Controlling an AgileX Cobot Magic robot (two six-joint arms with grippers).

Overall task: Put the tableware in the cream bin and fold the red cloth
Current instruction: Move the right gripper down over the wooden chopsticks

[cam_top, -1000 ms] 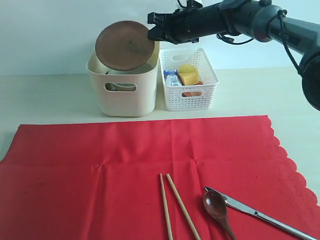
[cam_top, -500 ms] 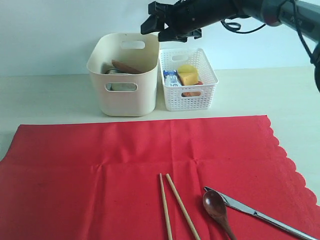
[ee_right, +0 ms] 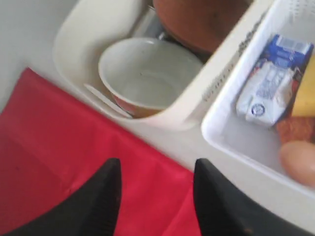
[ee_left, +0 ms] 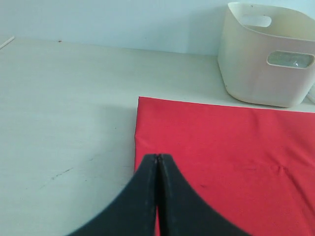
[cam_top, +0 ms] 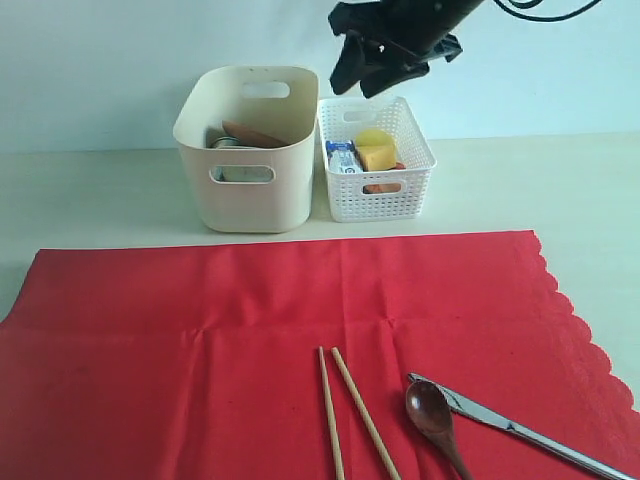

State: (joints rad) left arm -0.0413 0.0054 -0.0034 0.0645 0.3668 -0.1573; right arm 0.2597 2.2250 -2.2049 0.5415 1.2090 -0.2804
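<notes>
Cutlery is what remains outside the cream bin (cam_top: pixel 250 200): two chopsticks (cam_top: pixel 358 400), a dark spoon (cam_top: pixel 428 405) and a steel knife (cam_top: pixel 500 420) lie on the near, right-hand part of the red cloth (cam_top: pixel 200 300), which is spread flat and unfolded on the counter (cam_top: pixel 100 190). The brown plate (cam_top: pixel 250 133) and the pale bowl (ee_right: pixel 147 78) sit inside the bin. The right end effector (cam_top: pixel 395 45) hangs high above the gap between the bin and the white basket (cam_top: pixel 375 190), its jaws apart with nothing between them. From there the cutlery lies well apart, toward the near edge of the counter and down. The chopsticks run roughly near-to-far, side by side and slightly splayed, while the knife slants toward the near right corner, its tip just beside the spoon. The left end effector (ee_left: pixel 157 157) is closed on nothing, above the cloth's left edge. Since the pieces lie right of the middle, the right arm looks better placed to fetch them, probably turning its jaws across each piece's long axis.
</notes>
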